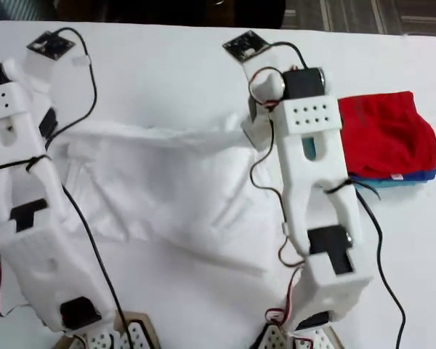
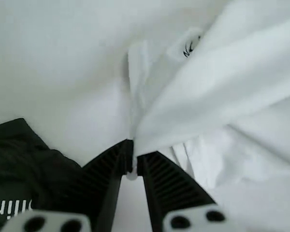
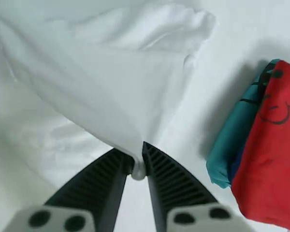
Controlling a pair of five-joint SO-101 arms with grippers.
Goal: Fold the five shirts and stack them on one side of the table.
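A white shirt lies spread and partly lifted across the middle of the table. My left gripper is shut on one edge of the white shirt at the table's left side. My right gripper is shut on a corner of the white shirt, holding it up near the stack. A stack of folded shirts stands at the right: a red shirt on top, with a blue shirt and a teal shirt under it.
A dark cloth lies beside my left gripper. Black cables trail over the table from both arms. The table is white, with bare surface at the back.
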